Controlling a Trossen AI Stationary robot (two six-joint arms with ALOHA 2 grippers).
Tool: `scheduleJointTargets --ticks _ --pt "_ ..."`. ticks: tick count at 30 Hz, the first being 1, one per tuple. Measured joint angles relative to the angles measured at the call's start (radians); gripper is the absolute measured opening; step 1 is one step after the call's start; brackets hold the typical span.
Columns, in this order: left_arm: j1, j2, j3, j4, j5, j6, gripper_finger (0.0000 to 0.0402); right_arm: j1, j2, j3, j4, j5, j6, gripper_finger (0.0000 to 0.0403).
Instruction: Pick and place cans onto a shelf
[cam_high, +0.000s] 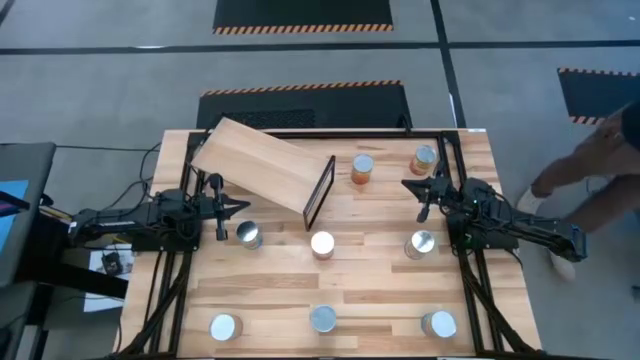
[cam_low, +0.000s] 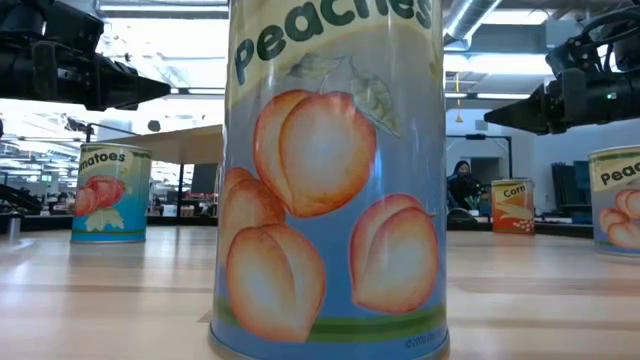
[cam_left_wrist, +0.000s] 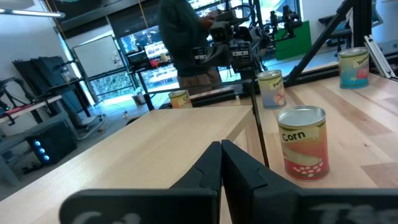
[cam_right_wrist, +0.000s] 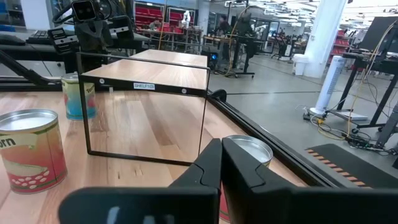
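Cans: eight counted on the slatted tabletop (cam_high: 300, 280) in the high view, none seen on the shelf (cam_high: 262, 160). Two stand at the far right, a corn can (cam_high: 362, 168) and another (cam_high: 424, 160); three sit mid-table (cam_high: 248, 234), (cam_high: 322, 243), (cam_high: 420, 243); three line the near edge (cam_high: 224, 326), (cam_high: 322, 318), (cam_high: 438, 323). The shelf board is tilted at far left, its black frame (cam_high: 319, 192) facing the cans, top bare. Left gripper (cam_high: 237, 205) is held beside the shelf's near edge, fingers together, nothing held. Right gripper (cam_high: 410, 185) is poised near the far-right cans, fingers nearly together, nothing clamped. Task judged not started; all eight placements remain.
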Motion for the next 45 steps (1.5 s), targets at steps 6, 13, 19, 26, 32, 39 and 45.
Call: scheduleJointTargets --ticks 6,13,19,26,32,39,45 --pt "0.000 0.000 0.000 0.000 0.000 0.000 0.0000 0.000 0.000 0.000 0.000 0.000 0.000 0.0028" --pt "0.000 0.000 0.000 0.000 0.000 0.000 0.0000 0.000 0.000 0.000 0.000 0.000 0.000 0.0027" --pt "0.000 0.000 0.000 0.000 0.000 0.000 0.0000 0.000 0.000 0.000 0.000 0.000 0.000 0.0029" --pt "0.000 0.000 0.000 0.000 0.000 0.000 0.0000 0.000 0.000 0.000 0.000 0.000 0.000 0.0027" --pt "0.000 0.000 0.000 -0.002 0.024 -0.034 0.0000 0.000 0.000 0.000 0.000 0.000 0.000 0.0028" --pt "0.000 0.000 0.000 -0.002 0.036 -0.233 0.0000 0.000 0.000 0.000 0.000 0.000 0.000 0.0028" --pt "0.000 0.000 -0.001 0.023 0.031 -0.277 0.0000 0.000 0.000 0.000 0.000 0.000 0.000 0.0028"
